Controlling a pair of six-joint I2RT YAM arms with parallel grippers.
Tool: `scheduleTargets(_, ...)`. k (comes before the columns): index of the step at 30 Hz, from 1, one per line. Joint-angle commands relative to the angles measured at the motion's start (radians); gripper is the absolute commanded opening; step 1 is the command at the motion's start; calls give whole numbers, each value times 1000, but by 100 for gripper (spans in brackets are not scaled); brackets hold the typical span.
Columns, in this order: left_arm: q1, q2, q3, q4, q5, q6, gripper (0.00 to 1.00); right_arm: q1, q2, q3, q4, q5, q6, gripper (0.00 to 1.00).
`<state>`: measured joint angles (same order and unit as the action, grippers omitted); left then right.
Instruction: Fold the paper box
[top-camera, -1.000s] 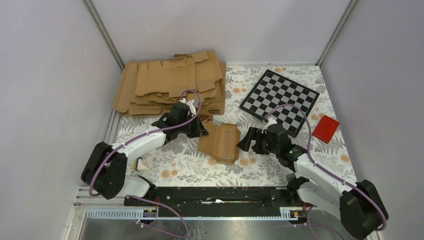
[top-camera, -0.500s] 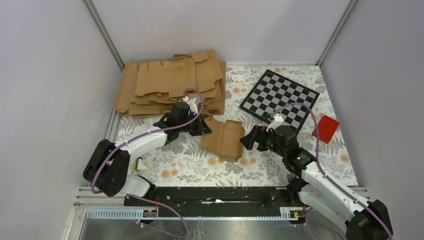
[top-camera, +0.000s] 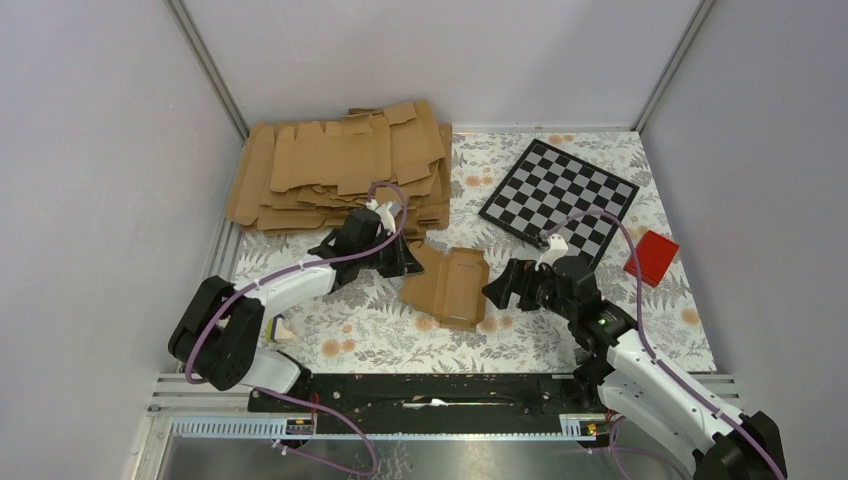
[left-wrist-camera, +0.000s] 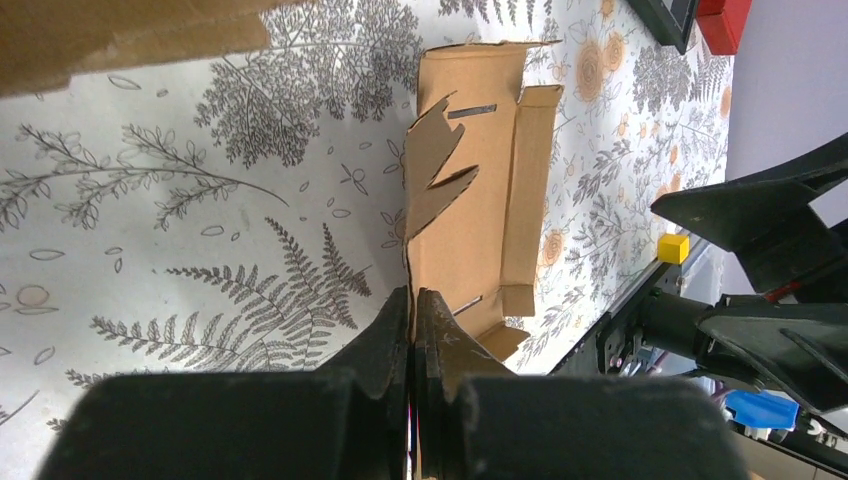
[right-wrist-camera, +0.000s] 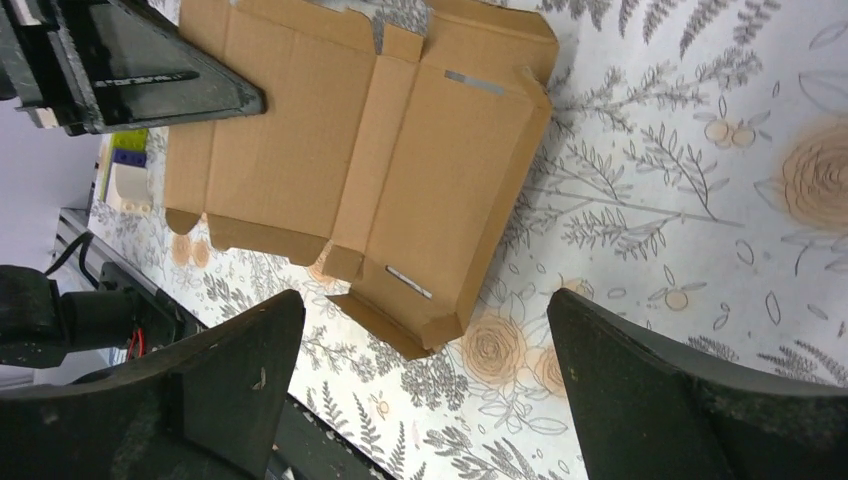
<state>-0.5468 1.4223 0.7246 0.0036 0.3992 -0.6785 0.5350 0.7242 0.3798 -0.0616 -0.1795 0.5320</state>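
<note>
A: Where is the box (top-camera: 447, 287) to be found?
B: It is laid on the table (top-camera: 350, 330) between the two arms, part folded, with the pinched side lifted. Its creases are seen to run roughly from far to near in the overhead view, a little tilted.
A: How is it held?
B: Its far left edge is pinched by the left gripper (left-wrist-camera: 412, 300), whose fingers are pressed together on the cardboard. Nothing is held by the right gripper (top-camera: 494, 290); its jaws are spread wide.
A: Which way does the box lie from the free gripper?
B: To its left, just beside the fingertips; no contact can be made out. In the right wrist view the box's nearest corner is seen between the open fingers.
A: Which arm is judged to be called on next?
B: Probably the right one. The right-hand flaps are closest to it, and the left is taken up with anchoring. Only a short reach leftwards would be needed.
</note>
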Motion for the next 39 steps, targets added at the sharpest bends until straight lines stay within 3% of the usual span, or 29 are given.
scheduleTargets(1,-11,-53,-46,65,30,-32,0,5,-56,-64,-17,-23,73,100)
scheduleTargets(7,-14,-106,-117,120,7,-42,0,4,-7,-45,51,-86,123,99)
scheduleTargets(12,-24,-146,-149,127,30,-59,0,5,11,-81,51,-168,137,91)
scheduleTargets(20,-30,-215,-147,66,10,-67,0,5,-18,-147,51,-176,165,83)
scheduleTargets(23,-30,-209,-128,60,10,-66,0,5,14,-167,129,-202,158,78)
scheduleTargets(28,-30,-169,-63,-48,-59,-17,0,5,115,-150,189,-222,131,77)
scheduleTargets(39,-27,-144,-40,-91,-144,40,0,5,302,-102,339,-254,83,78)
